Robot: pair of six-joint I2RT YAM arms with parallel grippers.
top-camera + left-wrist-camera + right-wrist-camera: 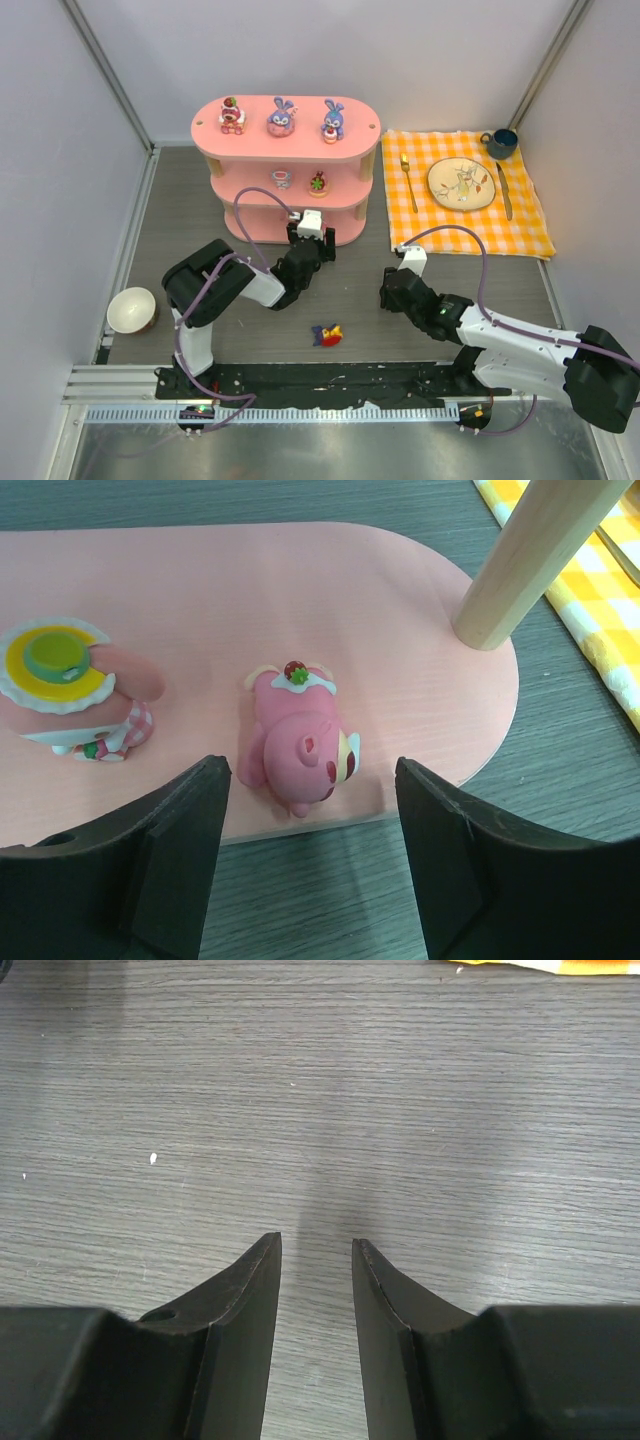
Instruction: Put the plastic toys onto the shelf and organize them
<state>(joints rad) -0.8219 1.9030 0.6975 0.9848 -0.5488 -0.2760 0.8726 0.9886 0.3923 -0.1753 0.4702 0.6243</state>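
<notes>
The left fingers [190,825] stood open, clear either side of the pink bear [300,735] near the 6 o'clock edge of the shelf [250,600], so the good move was a straight pull-back without clipping it, while the right fingers [250,1305] hung slightly apart, empty, over the tabletop [400,1110]

On inspection I read no text, label, brand mark, number or sign on anything in my three views. The plate [461,184] on the checked cloth [530,215] carries a painted motif, too small for me to tell whether it includes lettering.
</notes>
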